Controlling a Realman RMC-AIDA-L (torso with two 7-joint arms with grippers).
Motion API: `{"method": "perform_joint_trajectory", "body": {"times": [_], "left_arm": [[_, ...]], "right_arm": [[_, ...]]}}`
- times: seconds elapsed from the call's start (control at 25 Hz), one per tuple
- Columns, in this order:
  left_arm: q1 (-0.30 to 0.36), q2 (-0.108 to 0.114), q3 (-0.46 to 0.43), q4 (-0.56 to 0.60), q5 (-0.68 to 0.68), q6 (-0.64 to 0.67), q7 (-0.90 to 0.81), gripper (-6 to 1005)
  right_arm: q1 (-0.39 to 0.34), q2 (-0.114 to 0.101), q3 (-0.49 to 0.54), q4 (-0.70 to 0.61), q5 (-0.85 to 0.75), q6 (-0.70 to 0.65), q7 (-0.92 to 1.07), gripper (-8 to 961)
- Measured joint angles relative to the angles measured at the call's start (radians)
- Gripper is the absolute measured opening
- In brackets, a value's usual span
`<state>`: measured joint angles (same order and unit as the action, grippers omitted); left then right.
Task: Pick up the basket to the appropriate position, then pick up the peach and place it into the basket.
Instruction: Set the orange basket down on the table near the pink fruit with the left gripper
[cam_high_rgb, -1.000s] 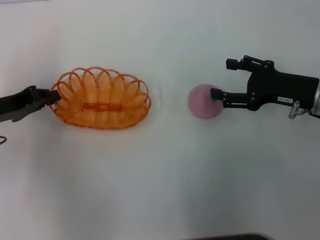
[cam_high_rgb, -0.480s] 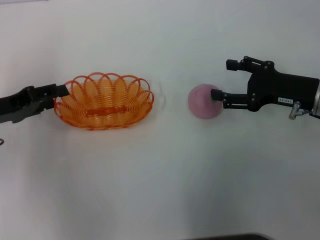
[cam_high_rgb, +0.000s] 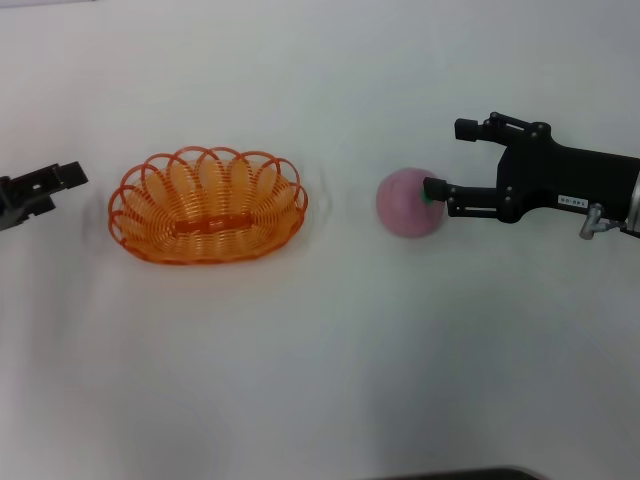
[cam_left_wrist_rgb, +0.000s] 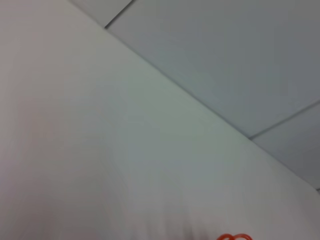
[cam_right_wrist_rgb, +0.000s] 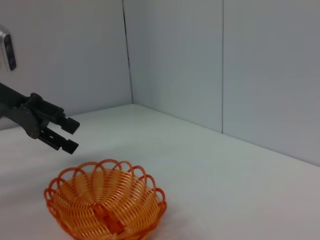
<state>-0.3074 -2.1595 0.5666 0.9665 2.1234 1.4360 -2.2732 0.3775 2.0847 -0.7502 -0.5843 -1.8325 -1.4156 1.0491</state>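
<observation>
Your basket (cam_high_rgb: 208, 206) sits flat on the white table (cam_high_rgb: 320, 380), left of centre, and the left gripper (cam_high_rgb: 45, 184) hangs just beside its left end with its jaws apart and nothing between them, so the placing step looks done. The peach step is in hand: the right gripper (cam_high_rgb: 437, 160) is above the peach (cam_high_rgb: 408, 203), which rests on the table well to the right of the basket. The near finger (cam_high_rgb: 470, 196) hovers above the fruit's right side by the green leaf mark, while the far finger reaches out behind it; the claw is spread and not yet clenched on anything. From here you would likely need to push the jaws further over the ball and down so they straddle its widest part before you squeeze, since a round, smooth-looking toy could roll away from a one-sided touch. The basket is an oval of looped orange coils with a scalloped rim and a shallow open well, seen clearly in the right wrist view (cam_right_wrist_rgb: 106, 207), so you have a wide target, though a springy one. The left wrist view shows only a sliver of orange rim (cam_left_wrist_rgb: 234, 236).
</observation>
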Motion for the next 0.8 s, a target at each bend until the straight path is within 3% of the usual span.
{"method": "perform_joint_trajectory", "body": {"times": [0.2,0.24,0.44,0.8], "left_arm": [[0.002,0.0,-0.064,0.0,-0.021,0.097,0.193,806],[0.01,0.0,-0.073,-0.002,-0.032,0.136,0.31,820],[0.024,-0.001,-0.069,-0.021,-0.028,0.201,0.529,888],[0.058,-0.005,-0.068,-0.044,-0.019,0.365,0.908,878]], "right_arm": [[0.003,0.0,0.0,0.0,0.001,0.0,0.002,932],[0.004,0.0,0.0,0.0,0.001,0.0,0.004,932],[0.005,-0.001,0.0,-0.003,0.001,-0.001,0.008,932],[0.004,-0.002,-0.001,-0.005,-0.001,-0.003,0.007,933]]}}
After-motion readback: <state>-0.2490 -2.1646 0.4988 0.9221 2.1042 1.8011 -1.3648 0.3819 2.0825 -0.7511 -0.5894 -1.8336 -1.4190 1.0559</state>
